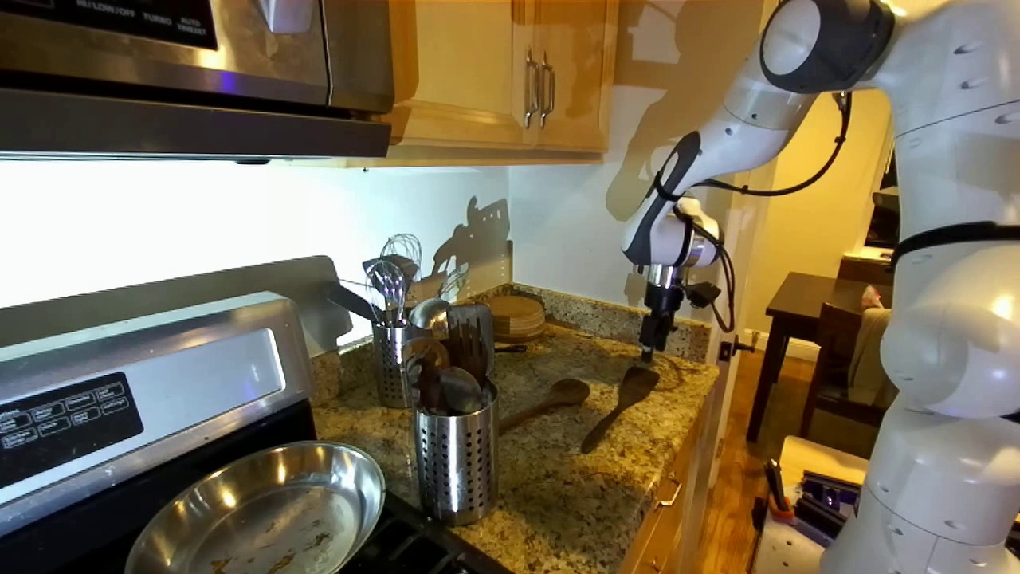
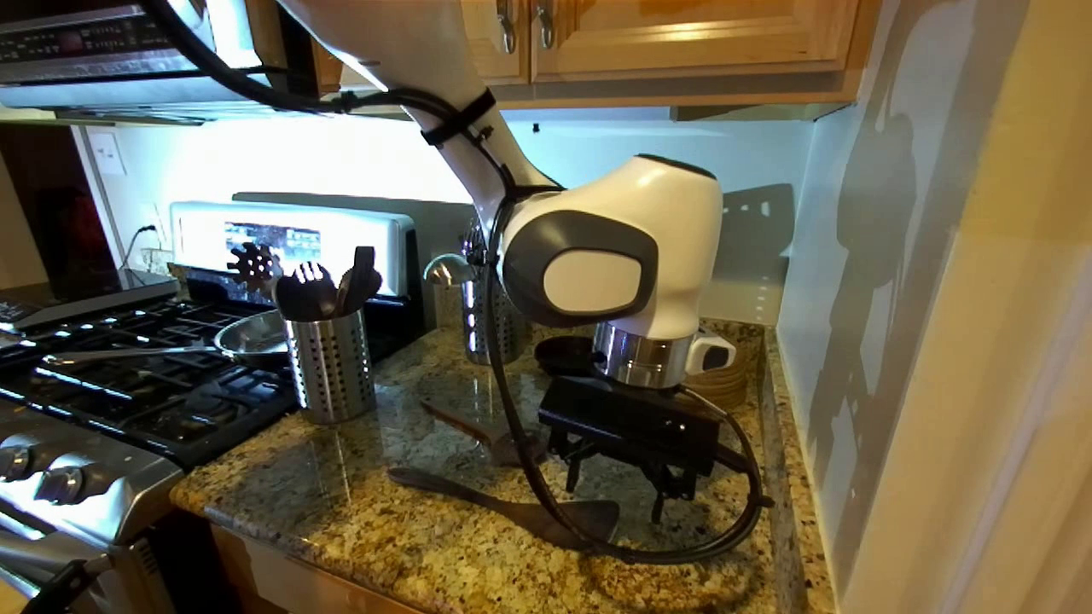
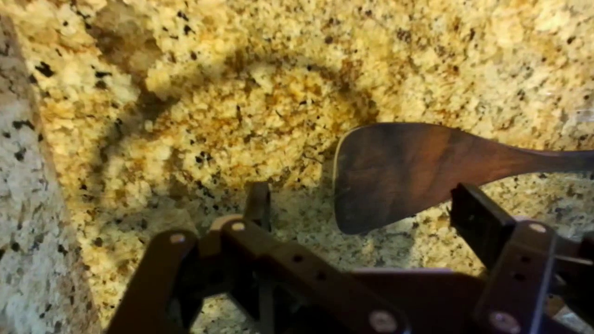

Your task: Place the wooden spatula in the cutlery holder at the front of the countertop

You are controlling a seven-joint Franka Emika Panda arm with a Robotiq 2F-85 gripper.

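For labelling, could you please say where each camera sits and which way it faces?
Exterior view: near the stove, looking across the countertop; most of the arm shows.
Exterior view: before the countertop, facing the cupboard; forearm and gripper show.
Wrist view: on the arm's end, facing down at the spatula; open gripper shows.
Both exterior views share stove and spatula.

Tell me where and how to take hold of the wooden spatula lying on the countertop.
Probably best at the narrow neck behind the head, coming straight down with the fingers straddling it: the wooden spatula lies flat on the countertop, and its neck is slimmer than the broad head.
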